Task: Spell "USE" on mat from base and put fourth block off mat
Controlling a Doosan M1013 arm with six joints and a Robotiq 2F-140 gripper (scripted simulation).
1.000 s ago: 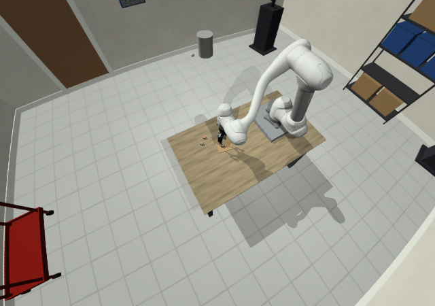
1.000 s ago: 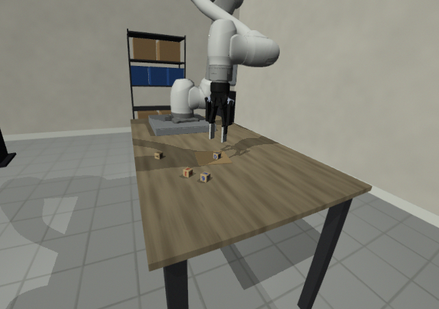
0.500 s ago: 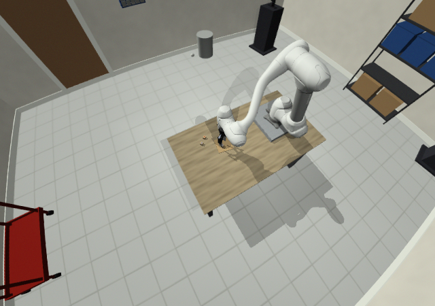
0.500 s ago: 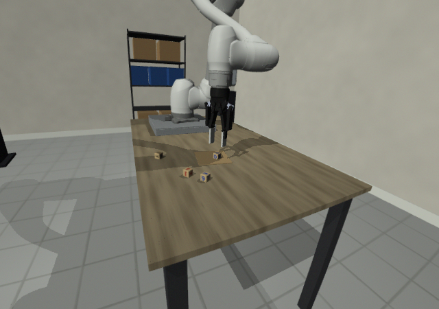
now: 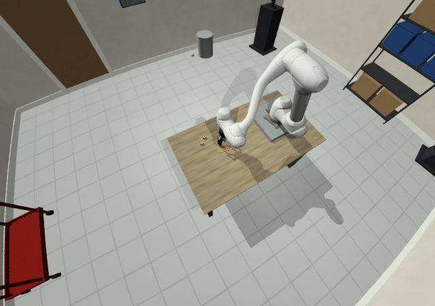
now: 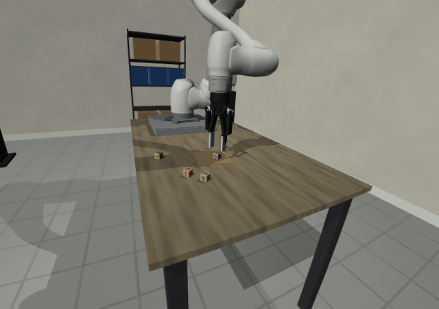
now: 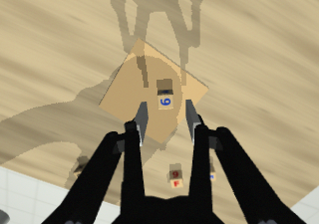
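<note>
My gripper (image 5: 220, 145) (image 6: 217, 147) (image 7: 165, 109) is part open and empty, fingertips above the mat. A wooden block (image 6: 217, 155) (image 7: 165, 102) with a blue character like a 6 or 9 sits on the tan mat (image 5: 221, 151) (image 6: 204, 159) (image 7: 120, 92), under and between the fingertips but not gripped. A red-lettered block (image 5: 204, 137) (image 6: 187, 172) (image 7: 175, 177) and a blue-lettered block (image 5: 201, 143) (image 6: 205, 176) lie off the mat; a finger partly covers the latter in the wrist view. Another block (image 6: 158, 155) (image 7: 80, 168) lies off the mat near the table edge. Top letters are unclear.
The wooden table (image 5: 203, 176) (image 6: 226, 206) bears the grey base plate (image 5: 272, 134) (image 6: 177, 130) under the arm. The arm's shadow falls across the mat and table. A shelf stands against the wall behind the robot.
</note>
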